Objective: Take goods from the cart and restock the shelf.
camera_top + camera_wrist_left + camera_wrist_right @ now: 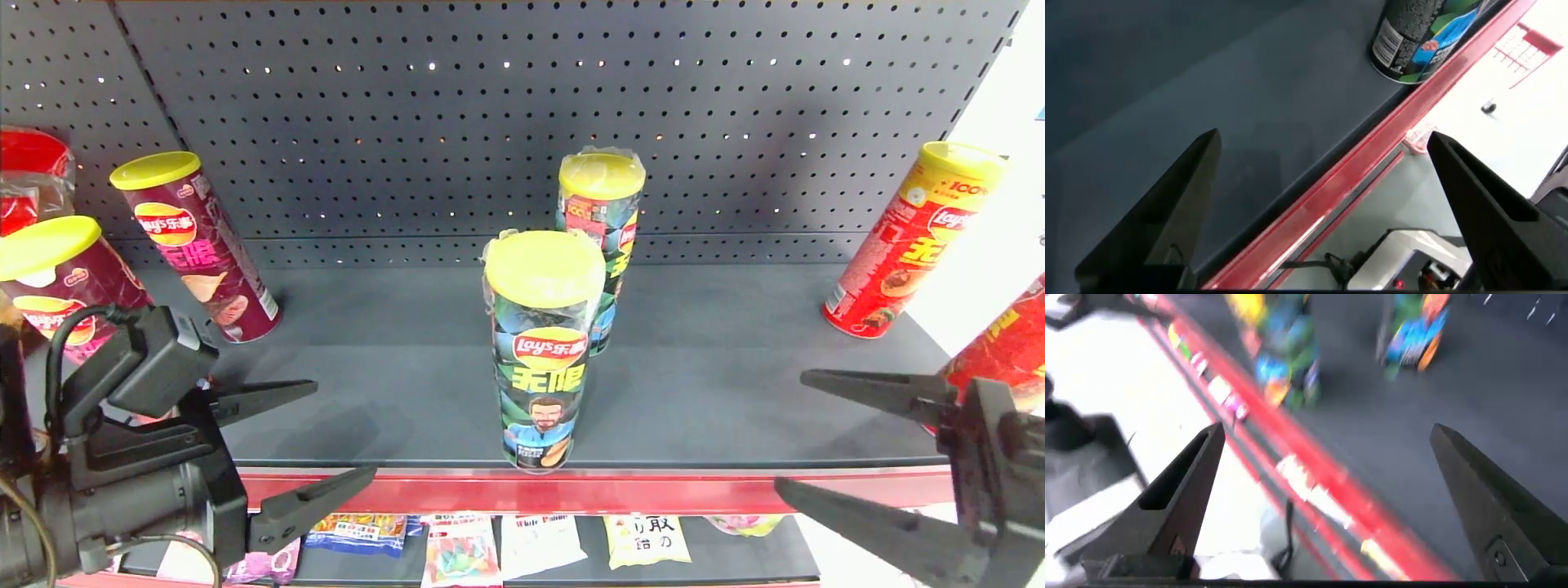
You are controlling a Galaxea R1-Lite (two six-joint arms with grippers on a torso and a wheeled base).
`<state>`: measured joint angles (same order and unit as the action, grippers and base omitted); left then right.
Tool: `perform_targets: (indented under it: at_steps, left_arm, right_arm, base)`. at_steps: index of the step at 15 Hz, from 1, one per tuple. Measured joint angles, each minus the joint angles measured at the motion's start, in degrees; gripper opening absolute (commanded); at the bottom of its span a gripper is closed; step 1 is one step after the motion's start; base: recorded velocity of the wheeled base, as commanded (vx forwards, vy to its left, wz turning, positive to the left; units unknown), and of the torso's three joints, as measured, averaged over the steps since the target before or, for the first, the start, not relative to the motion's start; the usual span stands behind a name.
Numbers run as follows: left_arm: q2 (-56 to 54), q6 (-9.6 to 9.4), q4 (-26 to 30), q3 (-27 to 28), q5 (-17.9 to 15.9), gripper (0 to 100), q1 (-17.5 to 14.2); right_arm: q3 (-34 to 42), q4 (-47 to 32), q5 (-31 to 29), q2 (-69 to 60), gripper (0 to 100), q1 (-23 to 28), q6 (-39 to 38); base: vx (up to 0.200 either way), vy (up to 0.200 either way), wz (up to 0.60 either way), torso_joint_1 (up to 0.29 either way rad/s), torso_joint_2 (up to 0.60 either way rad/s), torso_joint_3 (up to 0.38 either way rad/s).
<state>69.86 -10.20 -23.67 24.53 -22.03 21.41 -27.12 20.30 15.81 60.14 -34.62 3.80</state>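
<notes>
can: green chip can (543, 359) is standing upright at the shelf's (702, 384) front edge, midway along | left claw (343, 429): hanging at that edge, fingers spread apart, holding nothing, well apart from the can | right claw (792, 431): gaping wide, empty, the can sitting between both claws

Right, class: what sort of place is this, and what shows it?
Probably a shop aisle: a pegboard-backed shelf with a red rail, crisp cans standing upright, and snack packets on the tier below.
</notes>
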Motion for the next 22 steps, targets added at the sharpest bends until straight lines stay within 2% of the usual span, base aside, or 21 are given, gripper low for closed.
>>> perform_targets:
  at_steps: [2, 4, 6, 8, 11, 14, 22]
  left_arm:
    - [2.1, -0.11, -0.07, 0.83, 0.0, 100, 1.6]
    - [4.34, -0.38, -0.35, 2.07, 0.6, 100, 2.68]
    - [6.62, -0.82, -0.33, 3.3, 3.1, 100, 3.17]
    - [8.77, -1.26, -0.41, 4.83, 4.22, 100, 3.82]
    - [11.72, -1.29, -0.44, 7.22, 4.79, 100, 6.64]
    - [14.68, -1.32, -0.46, 8.9, 5.39, 100, 8.0]
    - [20.41, -1.29, -0.49, 13.51, 6.02, 100, 9.48]
  right_arm:
    - [1.28, -6.95, -0.29, -4.83, 100, -0.18, -0.01]
    - [1.24, -9.85, -0.98, -8.57, 100, 0.11, -0.06]
    - [1.05, -9.79, -1.67, -10.36, 100, 0.72, -0.13]
    - [1.02, -9.79, -1.76, -11.26, 100, 0.91, -0.17]
    - [1.06, -9.79, -1.76, -11.85, 100, 1.06, -0.2]
    - [0.72, -9.72, -1.78, -12.12, 100, 1.99, -0.22]
    - [-0.27, -9.72, -1.85, -12.12, 100, 3.18, -0.22]
  base:
    - [0.0, 0.0, 0.0, 0.0, 0.0, 0.0]
    - [0.0, 0.0, 0.0, 0.0, 0.0, 0.0]
    - [0.0, 0.0, 0.0, 0.0, 0.0, 0.0]
    - [0.0, 0.0, 0.0, 0.0, 0.0, 0.0]
    - [0.0, 0.0, 0.0, 0.0, 0.0, 0.0]
    - [0.0, 0.0, 0.0, 0.0, 0.0, 0.0]
    - [0.0, 0.0, 0.0, 0.0, 0.0, 0.0]
